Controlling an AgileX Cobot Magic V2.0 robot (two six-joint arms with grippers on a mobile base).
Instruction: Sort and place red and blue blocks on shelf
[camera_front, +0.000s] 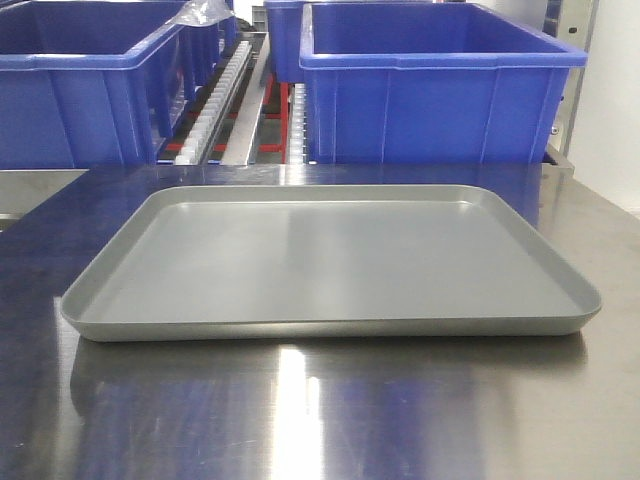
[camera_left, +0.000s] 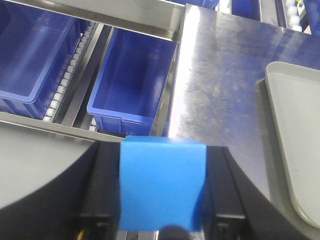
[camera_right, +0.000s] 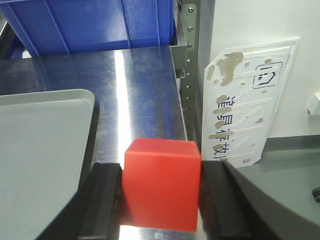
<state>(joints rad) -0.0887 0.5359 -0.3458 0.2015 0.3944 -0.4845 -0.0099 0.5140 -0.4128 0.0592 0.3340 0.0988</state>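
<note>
The left claw (camera_left: 162, 205) squeezes a small, plain, bright blue cube (camera_left: 162, 182). The right claw (camera_right: 161, 200) squeezes a small bright red cube (camera_right: 161, 180); a flat grey tray (camera_right: 40, 150) lies left of it.

Front view low over tray (camera_front: 330, 327), facing shelf (camera_front: 243, 112), wrist views close, downward, sharing tray

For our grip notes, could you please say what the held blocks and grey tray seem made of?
Matte, glare-free faces suggest foam or plastic for the blue block and red block; the grey tray shows smooth satin sheen, perhaps plastic or coated metal.
</note>
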